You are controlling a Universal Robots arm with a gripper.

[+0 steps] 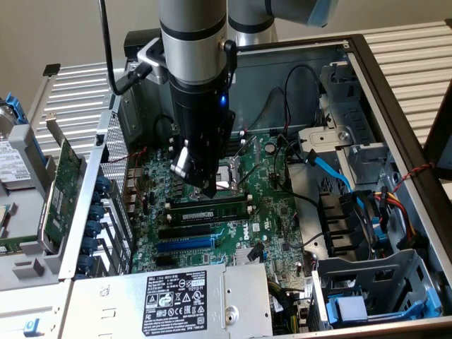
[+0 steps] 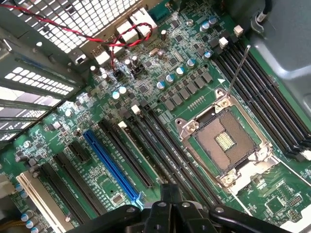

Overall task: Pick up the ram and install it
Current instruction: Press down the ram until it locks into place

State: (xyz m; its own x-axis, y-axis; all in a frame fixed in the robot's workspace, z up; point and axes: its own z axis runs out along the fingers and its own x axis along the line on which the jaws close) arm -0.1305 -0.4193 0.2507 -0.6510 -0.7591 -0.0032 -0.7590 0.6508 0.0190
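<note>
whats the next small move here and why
Probably a slight press straight down: the shut gripper sits right over the ram, which lies along its slot beside the CPU socket. Whether it is fully seated, I can't tell.

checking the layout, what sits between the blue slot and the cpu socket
Several long black slots, side by side, in the wrist view.

Silver-grey arm (image 1: 192, 35) with black wrist, blue light, black cable, and black hand (image 1: 208, 185).

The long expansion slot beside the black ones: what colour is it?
Blue, clearest in the wrist view.
</note>
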